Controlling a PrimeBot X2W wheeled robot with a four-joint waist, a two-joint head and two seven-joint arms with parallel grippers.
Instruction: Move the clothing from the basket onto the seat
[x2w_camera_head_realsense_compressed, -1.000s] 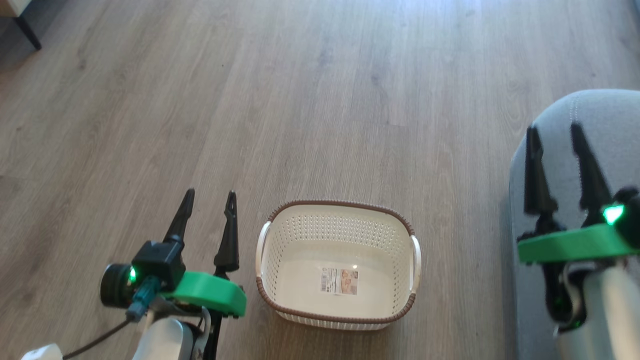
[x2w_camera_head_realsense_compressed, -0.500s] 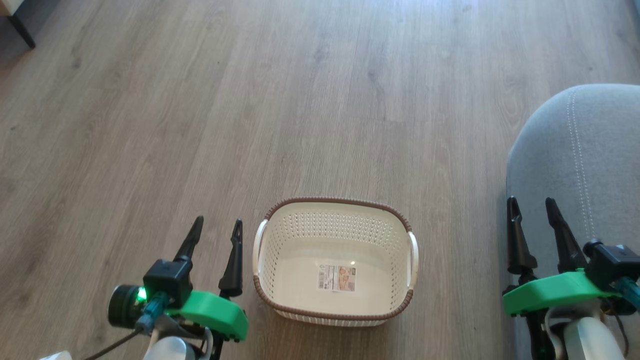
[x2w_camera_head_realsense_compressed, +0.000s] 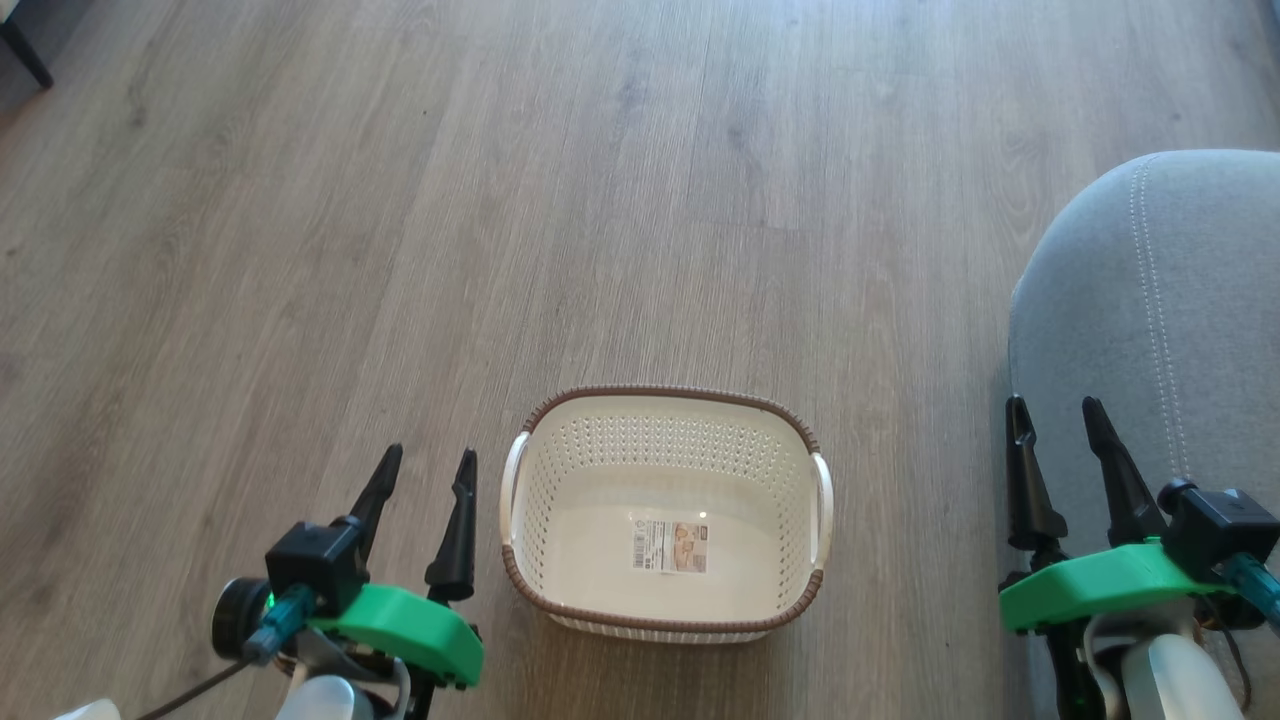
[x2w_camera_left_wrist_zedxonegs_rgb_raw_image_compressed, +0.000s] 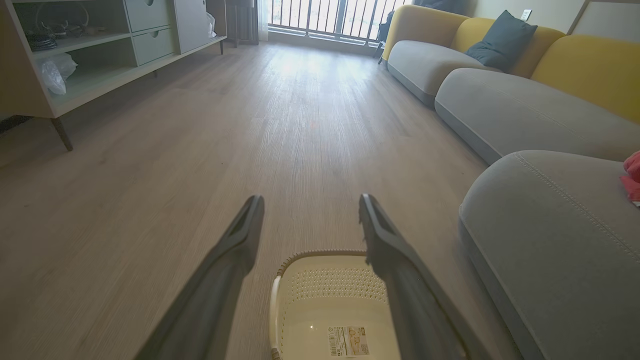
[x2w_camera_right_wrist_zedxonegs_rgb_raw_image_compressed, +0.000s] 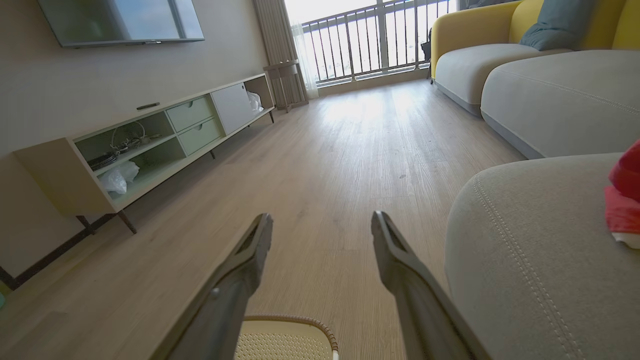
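Observation:
The cream basket (x2w_camera_head_realsense_compressed: 540, 480) with its brown rim stands on the wooden floor, holding nothing but the label on its floor; its far rim (x2w_camera_left_wrist_zedxonegs_rgb_raw_image_compressed: 325, 253) and a corner (x2w_camera_right_wrist_zedxonegs_rgb_raw_image_compressed: 310, 325) also show in the wrist views. My left gripper (x2w_camera_head_realsense_compressed: 428, 460) hangs open just left of the basket. My right gripper (x2w_camera_head_realsense_compressed: 1053, 407) is open at the rounded corner of the grey seat (x2w_camera_head_realsense_compressed: 1180, 300). Red clothing (x2w_camera_right_wrist_zedxonegs_rgb_raw_image_compressed: 625, 200) with a white edge lies on the seat (x2w_camera_right_wrist_zedxonegs_rgb_raw_image_compressed: 530, 240) at the right; a bit of the clothing (x2w_camera_left_wrist_zedxonegs_rgb_raw_image_compressed: 632, 175) also shows on the seat (x2w_camera_left_wrist_zedxonegs_rgb_raw_image_compressed: 545, 225) in the left wrist view.
A long low cabinet (x2w_camera_right_wrist_zedxonegs_rgb_raw_image_compressed: 150, 145) lines the wall on the left. Grey sofa cushions with yellow backs (x2w_camera_left_wrist_zedxonegs_rgb_raw_image_compressed: 500, 100) and a dark pillow (x2w_camera_left_wrist_zedxonegs_rgb_raw_image_compressed: 502, 40) run along the right. A balcony railing (x2w_camera_right_wrist_zedxonegs_rgb_raw_image_compressed: 380, 40) closes the far end. Wooden floor (x2w_camera_head_realsense_compressed: 600, 200) stretches between them.
My right gripper has dropped back from above the seat to its corner, lower in the head view. The left gripper has drawn back a little. The camera has shifted slightly.

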